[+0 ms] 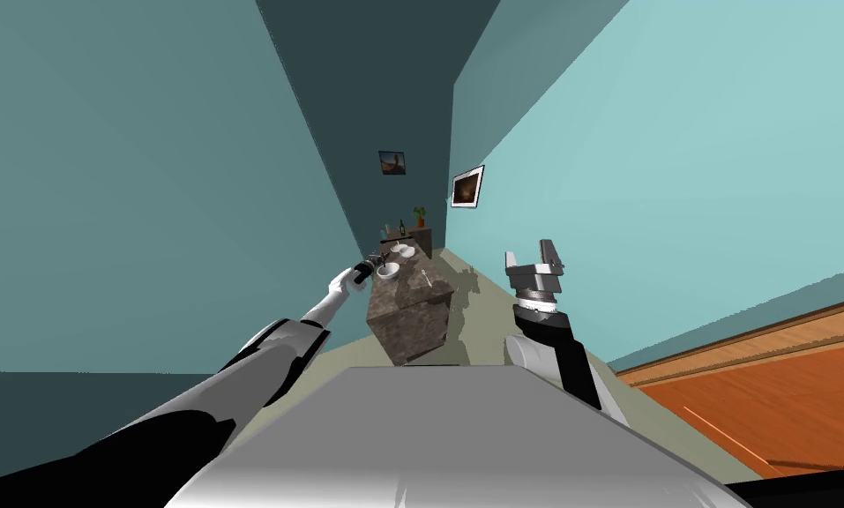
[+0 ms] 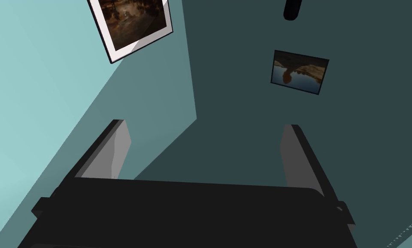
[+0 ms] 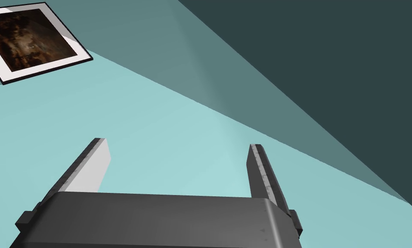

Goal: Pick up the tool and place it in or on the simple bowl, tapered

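1. Grey-white, thin, small tool (image 1: 426,278), kind too small to tell: likely light, stiff, slippery; best pinched across mid-handle.
2. Lies on brown marbled block counter (image 1: 411,322), near round white bowl (image 1: 388,271).
3. Left gripper (image 2: 205,125) spread wide, empty, by that bowl; right gripper (image 1: 529,252) raised, likewise spread, empty.
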